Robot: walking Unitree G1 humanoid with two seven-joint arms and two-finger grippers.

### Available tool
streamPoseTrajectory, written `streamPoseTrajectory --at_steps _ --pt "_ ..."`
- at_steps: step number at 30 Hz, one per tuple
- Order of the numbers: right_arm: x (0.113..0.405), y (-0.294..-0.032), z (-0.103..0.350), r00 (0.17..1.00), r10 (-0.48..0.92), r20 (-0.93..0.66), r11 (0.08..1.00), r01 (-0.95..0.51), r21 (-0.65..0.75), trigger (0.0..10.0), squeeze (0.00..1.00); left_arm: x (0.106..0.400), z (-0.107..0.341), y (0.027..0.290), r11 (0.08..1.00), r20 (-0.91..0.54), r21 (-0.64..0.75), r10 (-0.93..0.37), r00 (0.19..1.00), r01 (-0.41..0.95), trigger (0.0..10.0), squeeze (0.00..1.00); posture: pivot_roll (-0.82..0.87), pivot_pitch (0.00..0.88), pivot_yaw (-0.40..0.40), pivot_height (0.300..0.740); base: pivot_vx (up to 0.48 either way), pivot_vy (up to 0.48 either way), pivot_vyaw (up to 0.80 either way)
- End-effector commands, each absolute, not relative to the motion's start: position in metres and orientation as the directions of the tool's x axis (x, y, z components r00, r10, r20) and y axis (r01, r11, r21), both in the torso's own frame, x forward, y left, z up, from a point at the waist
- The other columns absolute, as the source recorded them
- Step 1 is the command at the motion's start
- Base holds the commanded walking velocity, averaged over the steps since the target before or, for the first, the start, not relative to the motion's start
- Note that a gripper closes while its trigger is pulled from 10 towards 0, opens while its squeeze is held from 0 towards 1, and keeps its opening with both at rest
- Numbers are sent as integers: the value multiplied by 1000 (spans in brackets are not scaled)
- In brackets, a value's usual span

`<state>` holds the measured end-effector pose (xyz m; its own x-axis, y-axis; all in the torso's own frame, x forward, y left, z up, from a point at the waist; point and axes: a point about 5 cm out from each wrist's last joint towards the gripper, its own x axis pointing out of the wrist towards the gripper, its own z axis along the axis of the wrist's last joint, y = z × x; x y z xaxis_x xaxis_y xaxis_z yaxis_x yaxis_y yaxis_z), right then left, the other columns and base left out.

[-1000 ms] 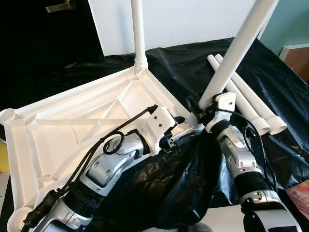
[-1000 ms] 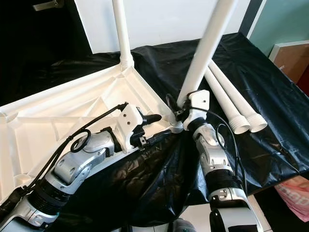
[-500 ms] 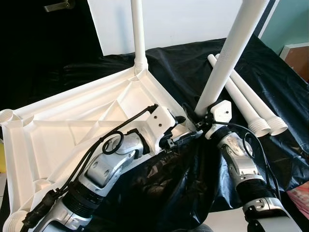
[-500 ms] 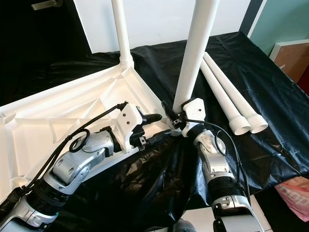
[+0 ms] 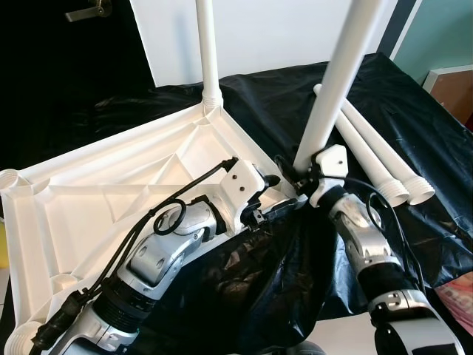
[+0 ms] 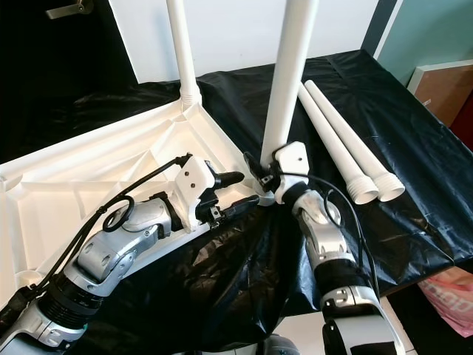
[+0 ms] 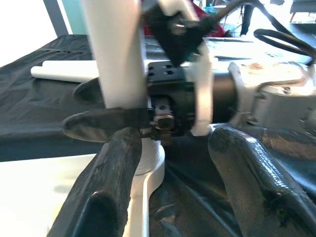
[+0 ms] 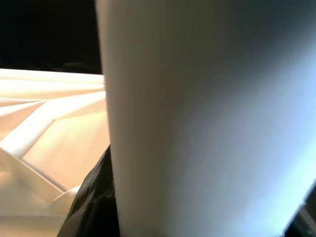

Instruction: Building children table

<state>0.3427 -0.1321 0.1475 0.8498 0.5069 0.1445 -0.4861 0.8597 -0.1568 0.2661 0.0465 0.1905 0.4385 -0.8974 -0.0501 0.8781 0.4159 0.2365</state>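
A white tabletop (image 5: 111, 200) lies upside down on black cloth. One white leg (image 5: 207, 52) stands screwed into its far corner. My right gripper (image 5: 299, 171) is shut on the lower end of a second white leg (image 5: 336, 81), which stands nearly upright, leaning slightly right, over the near right corner socket (image 7: 148, 163). The right wrist view looks at the side of this leg (image 8: 207, 118) at close range. My left gripper (image 5: 277, 196) is open at that same corner, one finger (image 7: 108, 187) beside the socket, the other finger (image 7: 252, 177) out over the cloth.
Two spare white legs (image 5: 377, 159) lie side by side on the black cloth (image 5: 281, 96) to the right. A white panel (image 5: 273, 29) stands behind the table. A wooden box (image 5: 454, 85) and a pink bag (image 5: 458, 292) sit at the right edge.
The right gripper has swung the held leg from a strong rightward lean to nearly upright and shifted slightly left toward the corner. The left gripper has stayed at the corner.
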Motion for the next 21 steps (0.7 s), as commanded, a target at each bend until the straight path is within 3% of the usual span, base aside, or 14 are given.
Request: streamPoseTrajectory --at_steps 1,14,21 --pt "335 -133 108 861 507 -45 856 -509 -90 10000 0 261 189 46 336 -76 230 -930 361 913 10000 0 31 129 3 740 0 0 0" --pt "336 -138 104 889 453 -71 884 -458 -97 10000 0 260 190 47 345 -71 230 -927 369 910 10000 0 34 134 -3 740 0 0 0" --pt "335 -138 107 969 243 -49 970 -243 18 10000 0 259 190 47 345 -71 223 -927 368 912 10000 0 30 136 -5 740 0 0 0"
